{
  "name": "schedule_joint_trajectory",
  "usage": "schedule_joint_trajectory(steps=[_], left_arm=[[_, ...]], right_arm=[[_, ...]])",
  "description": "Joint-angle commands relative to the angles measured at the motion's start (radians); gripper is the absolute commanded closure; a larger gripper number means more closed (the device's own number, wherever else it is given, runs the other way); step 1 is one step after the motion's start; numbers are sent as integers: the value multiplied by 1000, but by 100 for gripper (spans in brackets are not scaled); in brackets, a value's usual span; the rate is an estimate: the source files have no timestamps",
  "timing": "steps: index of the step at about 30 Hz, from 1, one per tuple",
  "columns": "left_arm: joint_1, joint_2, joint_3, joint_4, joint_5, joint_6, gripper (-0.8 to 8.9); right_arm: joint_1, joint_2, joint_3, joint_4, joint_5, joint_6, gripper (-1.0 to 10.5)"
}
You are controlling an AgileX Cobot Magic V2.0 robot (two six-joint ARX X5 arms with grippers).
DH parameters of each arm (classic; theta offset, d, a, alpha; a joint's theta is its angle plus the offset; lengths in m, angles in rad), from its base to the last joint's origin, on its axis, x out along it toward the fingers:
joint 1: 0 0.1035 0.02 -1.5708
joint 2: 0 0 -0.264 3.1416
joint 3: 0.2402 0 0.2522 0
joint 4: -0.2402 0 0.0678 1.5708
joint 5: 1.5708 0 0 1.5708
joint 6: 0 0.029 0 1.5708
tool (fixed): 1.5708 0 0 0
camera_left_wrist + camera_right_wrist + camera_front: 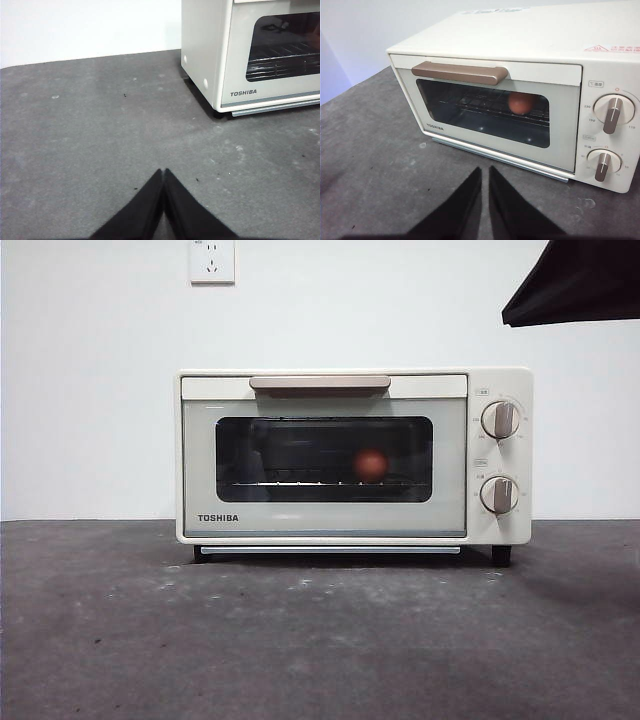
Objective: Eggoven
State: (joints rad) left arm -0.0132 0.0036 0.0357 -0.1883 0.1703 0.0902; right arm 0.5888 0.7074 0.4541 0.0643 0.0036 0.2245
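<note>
Right hand nearly together, empty, facing the oven; egg inside at 3 o'clock, door shut. Looks done.

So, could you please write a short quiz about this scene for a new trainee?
1. True or false: the door of the toaster oven is closed.
2. Where is the egg? A) on the table in front of the oven B) on the wire rack inside the oven C) held in the right tool
3. Fill in: the tips of the left tool are ____ and hold nothing.

Key
1. True: the door with its brown handle sits flush against the body.
2. B: the egg shows through the dark glass window, on the rack, toward the knob side.
3. Shut. The right tool faces the oven door and is also empty.
</note>
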Motion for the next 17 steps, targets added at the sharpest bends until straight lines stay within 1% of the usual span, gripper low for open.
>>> schedule_joint_trajectory(steps=[1, 4, 6, 8, 12, 17], left_arm=[[2, 0, -12, -43, 3, -5, 806], [2, 0, -12, -43, 3, -5, 806], [2, 0, -12, -43, 3, -5, 806], [2, 0, -12, -43, 3, -5, 806], [2, 0, -12, -43, 3, -5, 806], [2, 0, -12, -43, 3, -5, 806]], right_arm=[[8, 3, 4, 10, 4, 2, 941], [2, -3, 4, 6, 5, -7, 941], [-35, -45, 4, -3, 26, -55, 941], [-88, -84, 3, -17, 22, -85, 941], [-248, -170, -1, -80, -40, -112, 941], [-450, -303, -60, -97, -41, -160, 941]])
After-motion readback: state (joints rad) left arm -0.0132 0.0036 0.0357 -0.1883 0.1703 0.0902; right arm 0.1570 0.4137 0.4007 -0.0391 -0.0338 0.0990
